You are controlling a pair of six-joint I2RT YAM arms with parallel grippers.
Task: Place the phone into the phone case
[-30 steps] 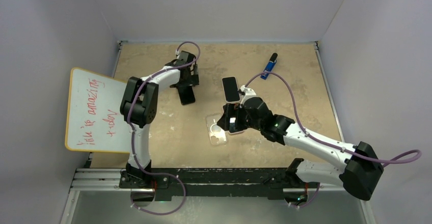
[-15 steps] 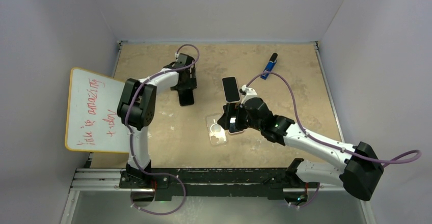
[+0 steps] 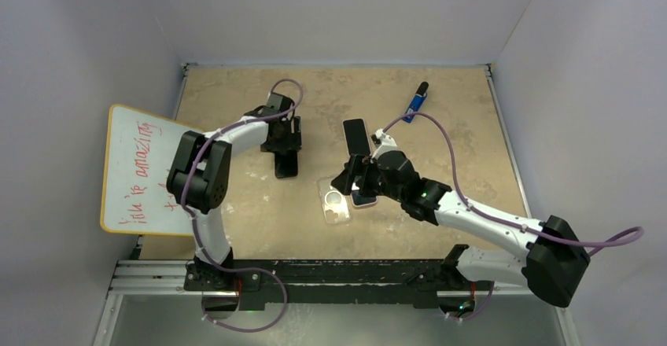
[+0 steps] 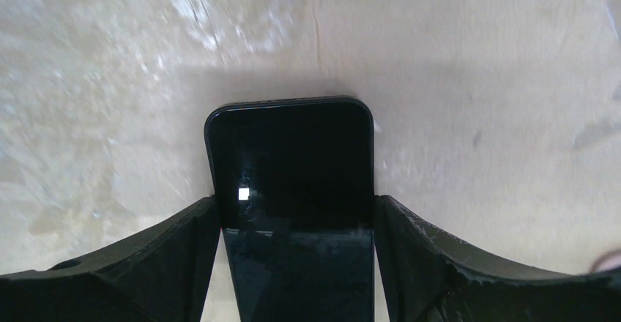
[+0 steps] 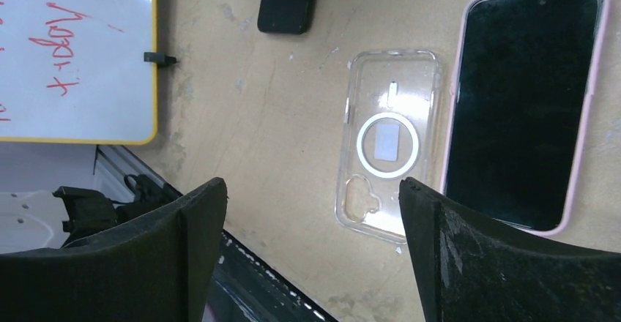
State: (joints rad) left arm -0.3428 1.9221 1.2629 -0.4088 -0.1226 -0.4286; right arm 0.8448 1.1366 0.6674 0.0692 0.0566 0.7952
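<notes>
**Left arm.** The left gripper [image 4: 294, 203] is closed to the width of a black phone [image 4: 289, 154]. Both fingers [image 4: 146, 263] press against its long edges. From the top camera this phone [image 3: 287, 163] lies screen up at the left-centre of the table [image 3: 259, 220], well apart from the case. I cannot tell whether it rests on the surface or is lifted clear.

**Right arm.** The right gripper [image 5: 311, 183] is spread wide and holds nothing. It hangs above the table near the case.

**Case.** The clear phone case [image 5: 384, 143] lies flat with its open side up, a white ring visible in its back. It sits at the table's middle, towards the near edge [image 3: 336, 203].

**Second phone.** A pink-edged phone [image 5: 523, 102] lies screen up just beside the case on its right, long edges parallel. It is not inside the case.

**Other items.**
- A third dark-screened phone [image 3: 355, 137] lies farther back.
- A blue marker [image 3: 415, 102] lies beyond it, to the right.
- A whiteboard [image 3: 141, 169] with red writing overhangs the table's left edge.
</notes>
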